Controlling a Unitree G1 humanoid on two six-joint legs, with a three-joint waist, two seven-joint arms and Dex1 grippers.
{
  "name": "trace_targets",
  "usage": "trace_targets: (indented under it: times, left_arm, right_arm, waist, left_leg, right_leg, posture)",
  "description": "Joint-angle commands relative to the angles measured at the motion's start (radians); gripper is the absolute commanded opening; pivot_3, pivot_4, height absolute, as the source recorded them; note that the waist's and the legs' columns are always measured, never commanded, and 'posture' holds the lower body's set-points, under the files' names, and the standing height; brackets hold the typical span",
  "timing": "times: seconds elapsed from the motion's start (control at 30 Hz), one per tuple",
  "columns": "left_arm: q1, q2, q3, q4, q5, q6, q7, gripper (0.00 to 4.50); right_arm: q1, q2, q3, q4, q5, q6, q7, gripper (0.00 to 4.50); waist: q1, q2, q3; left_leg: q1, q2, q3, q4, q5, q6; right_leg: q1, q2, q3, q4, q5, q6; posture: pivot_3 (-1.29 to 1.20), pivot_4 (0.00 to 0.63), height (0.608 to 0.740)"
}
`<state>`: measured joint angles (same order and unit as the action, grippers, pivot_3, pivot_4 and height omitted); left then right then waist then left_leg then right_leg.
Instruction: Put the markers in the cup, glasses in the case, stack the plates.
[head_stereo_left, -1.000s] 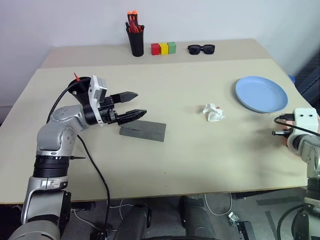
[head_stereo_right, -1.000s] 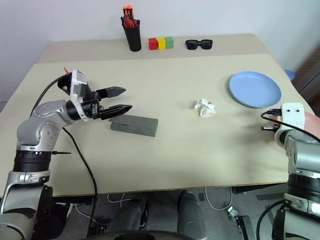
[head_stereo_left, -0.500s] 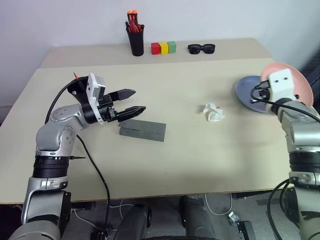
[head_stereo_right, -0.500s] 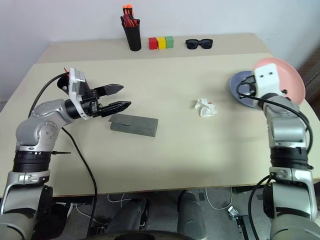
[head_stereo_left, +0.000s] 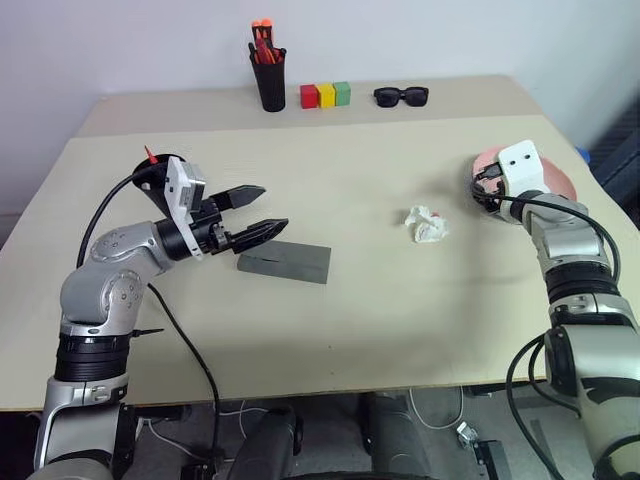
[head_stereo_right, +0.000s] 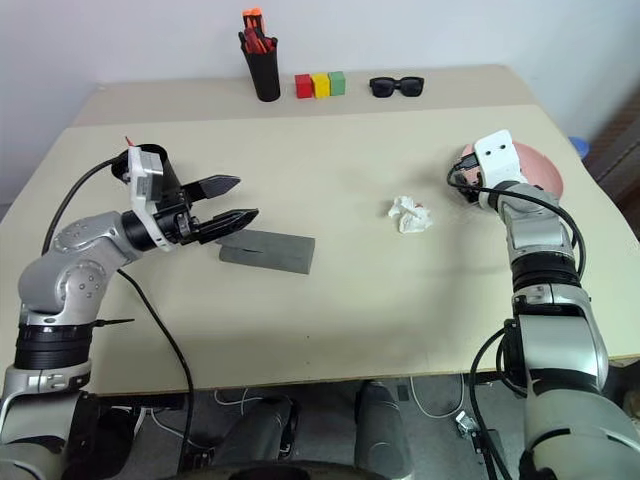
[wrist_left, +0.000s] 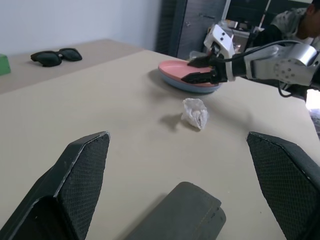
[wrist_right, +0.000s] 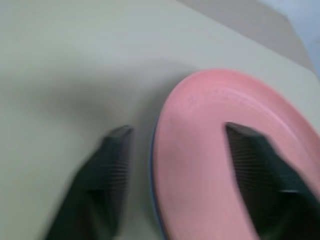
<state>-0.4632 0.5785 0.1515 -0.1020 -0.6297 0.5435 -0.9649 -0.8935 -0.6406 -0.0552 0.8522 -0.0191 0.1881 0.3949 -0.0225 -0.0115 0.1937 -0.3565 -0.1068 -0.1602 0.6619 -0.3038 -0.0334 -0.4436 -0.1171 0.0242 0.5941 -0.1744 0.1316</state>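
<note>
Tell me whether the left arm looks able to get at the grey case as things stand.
Probably yes. The left pincer hangs open just above and beside the near end of the grey case, which lies closed on the table with nothing on it or between them. The crumpled paper sits well off toward the right.

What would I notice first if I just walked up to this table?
The pink plate lying on the blue plate at the table's right edge, with the right end effector open around its rim. Then the left end effector, open above the grey case, and a crumpled paper mid-table.
</note>
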Motion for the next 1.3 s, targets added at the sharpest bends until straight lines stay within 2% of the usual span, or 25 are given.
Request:
trace_targets:
  times: [0.03, 0.13, 0.2, 0.3, 0.43, 0.67, 0.77, 0.87, 0.9, 1.0, 1.13, 1.3]
  left_arm:
    - [0.004, 0.017, 0.035, -0.040, -0.028, 0.003, 0.007, 4.50]
    - [-0.006, 0.019, 0.037, -0.033, -0.040, 0.006, 0.012, 4.50]
    - [-0.015, 0.021, 0.035, -0.024, -0.041, 0.005, 0.010, 4.50]
    - [-0.026, 0.020, 0.025, -0.014, -0.041, 0.003, 0.005, 4.50]
    - [-0.034, 0.017, 0.016, -0.008, -0.038, 0.002, 0.002, 4.50]
    - [-0.035, 0.014, 0.006, -0.009, -0.031, 0.000, 0.003, 4.50]
    - [-0.035, 0.017, 0.006, -0.009, -0.028, -0.004, 0.004, 4.50]
    - [-0.033, 0.019, 0.009, -0.011, -0.030, -0.002, 0.006, 4.50]
    - [-0.033, 0.021, 0.011, -0.012, -0.030, -0.001, 0.007, 4.50]
    - [-0.031, 0.022, 0.014, -0.014, -0.030, 0.000, 0.010, 4.50]
    - [-0.028, 0.021, 0.017, -0.015, -0.032, -0.001, 0.015, 4.50]
    - [-0.030, 0.016, 0.017, -0.011, -0.031, -0.007, 0.019, 4.50]
  right_arm:
    - [-0.047, 0.034, -0.063, -0.100, 0.088, 0.007, 0.043, 4.45]
    - [-0.017, 0.087, -0.143, -0.262, 0.254, 0.142, 0.137, 4.45]
    - [0.040, 0.099, -0.141, -0.394, 0.313, 0.232, 0.195, 4.45]
    - [0.143, 0.085, -0.080, -0.548, 0.316, 0.320, 0.248, 4.45]
    - [0.228, 0.056, -0.025, -0.636, 0.291, 0.388, 0.275, 4.45]
    - [0.278, 0.015, 0.041, -0.577, 0.183, 0.401, 0.241, 4.45]
    - [0.270, 0.023, 0.033, -0.550, 0.175, 0.401, 0.235, 3.59]
    - [0.266, 0.020, 0.049, -0.543, 0.167, 0.412, 0.250, 2.17]
    - [0.265, 0.016, 0.059, -0.540, 0.159, 0.416, 0.255, 1.54]
    - [0.241, 0.034, 0.023, -0.533, 0.173, 0.392, 0.235, 0.06]
    - [0.156, 0.045, -0.060, -0.464, 0.188, 0.305, 0.158, 0.02]
    - [0.037, 0.007, -0.107, -0.212, 0.118, 0.172, -0.014, 0.02]
  waist:
    - [-0.003, 0.000, 0.000]
    - [-0.007, 0.000, 0.000]
    - [-0.006, 0.000, 0.000]
    - [0.009, 0.000, 0.000]
    - [0.011, 0.000, 0.000]
    - [0.003, 0.000, 0.000]
    - [0.006, 0.000, 0.000]
    - [0.008, 0.000, 0.000]
    - [0.009, 0.000, 0.000]
    - [0.008, 0.000, 0.000]
    - [0.006, 0.000, 0.000]
    - [0.009, 0.000, 0.000]
  left_leg:
    - [0.000, 0.000, 0.000, 0.000, 0.000, 0.000]
    - [0.000, 0.001, 0.000, 0.000, 0.000, 0.000]
    - [0.000, 0.001, -0.001, 0.000, 0.000, 0.000]
    - [0.000, 0.000, -0.002, 0.000, 0.000, 0.000]
    - [-0.001, 0.000, -0.002, 0.001, 0.000, 0.001]
    - [0.000, 0.000, 0.000, 0.000, 0.000, 0.001]
    - [0.000, 0.000, 0.000, 0.000, 0.000, 0.001]
    - [0.000, 0.000, 0.000, 0.000, 0.000, 0.001]
    - [0.000, 0.000, 0.000, 0.000, 0.000, 0.001]
    - [0.000, 0.000, 0.000, 0.001, 0.000, 0.001]
    - [0.000, 0.000, 0.000, 0.001, 0.000, 0.001]
    - [0.000, 0.000, 0.000, 0.000, 0.000, 0.001]
  right_leg:
    - [0.000, 0.000, 0.000, 0.000, 0.000, 0.000]
    - [0.000, 0.000, 0.000, 0.000, 0.000, 0.000]
    - [0.000, 0.000, 0.000, 0.000, 0.000, 0.000]
    - [0.000, 0.000, 0.000, 0.000, 0.000, 0.000]
    - [0.000, -0.001, 0.000, 0.000, 0.000, 0.000]
    - [0.000, 0.000, 0.000, 0.001, 0.000, 0.000]
    - [0.000, 0.000, 0.000, 0.001, 0.000, 0.000]
    - [0.000, 0.000, 0.000, 0.000, 0.000, 0.000]
    - [0.000, 0.000, 0.000, 0.000, 0.000, 0.000]
    - [0.000, 0.000, 0.000, 0.000, 0.000, 0.000]
    - [0.000, 0.000, 0.000, 0.000, 0.000, 0.000]
    - [0.000, 0.000, 0.000, 0.000, 0.000, 0.000]
  posture:
    - [0.00, 0.150, 0.740]
    - [0.00, 0.150, 0.740]
    - [0.00, 0.150, 0.740]
    - [0.00, 0.150, 0.740]
    - [0.00, 0.150, 0.740]
    - [0.00, 0.150, 0.740]
    - [0.00, 0.150, 0.740]
    - [0.00, 0.150, 0.740]
    - [0.00, 0.150, 0.740]
    - [0.00, 0.150, 0.740]
    - [0.00, 0.150, 0.740]
    - [0.00, 0.150, 0.740]
